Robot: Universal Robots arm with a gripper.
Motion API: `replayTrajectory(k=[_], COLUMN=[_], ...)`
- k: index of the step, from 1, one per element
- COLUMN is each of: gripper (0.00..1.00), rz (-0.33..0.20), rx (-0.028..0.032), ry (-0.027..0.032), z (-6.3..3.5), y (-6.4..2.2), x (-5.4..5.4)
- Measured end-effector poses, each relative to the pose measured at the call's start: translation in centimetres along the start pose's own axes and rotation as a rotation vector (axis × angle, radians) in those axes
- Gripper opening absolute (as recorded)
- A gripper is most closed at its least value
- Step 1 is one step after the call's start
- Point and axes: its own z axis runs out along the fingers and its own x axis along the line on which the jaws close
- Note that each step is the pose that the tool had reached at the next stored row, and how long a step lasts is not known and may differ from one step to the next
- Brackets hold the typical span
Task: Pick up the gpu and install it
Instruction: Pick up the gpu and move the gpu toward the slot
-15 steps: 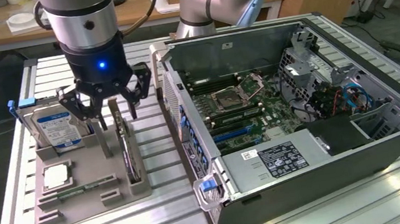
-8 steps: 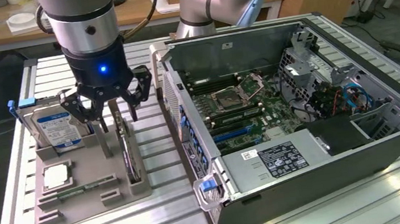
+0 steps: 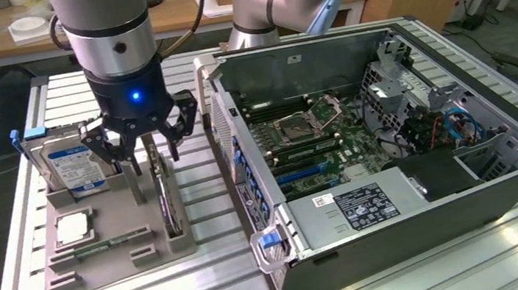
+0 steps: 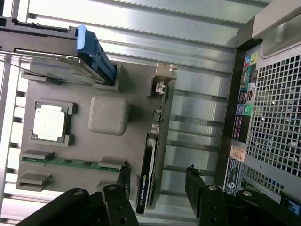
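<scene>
The gpu [image 3: 166,201] is a thin dark card standing on its edge in a slot along one side of the grey parts tray [image 3: 68,283]. In the wrist view the gpu [image 4: 151,165] shows its top edge, with a silvery metal bracket [image 4: 162,81] at one end. My gripper [image 3: 150,158] hangs open just above the card. Its dark fingers [image 4: 123,181] stand on either side of the card's edge without touching it. In the wrist view the gripper [image 4: 157,186] straddles the card's end away from the bracket.
On the tray stand a silver hard drive [image 3: 74,164] with a blue-white label, a processor chip [image 3: 73,227] and a green memory stick [image 3: 103,246]. An open computer case [image 3: 387,137] lies at the exterior view's right, motherboard exposed. Its rear panel [image 4: 268,117] is close beside the tray.
</scene>
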Motion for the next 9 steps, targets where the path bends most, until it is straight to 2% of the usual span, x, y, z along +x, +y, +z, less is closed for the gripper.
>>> replayTrajectory(k=[9], gripper=[0.59], rz=[0.000], rx=[0.0000], ry=[0.0000], z=[0.82], y=[-0.18], x=[0.04])
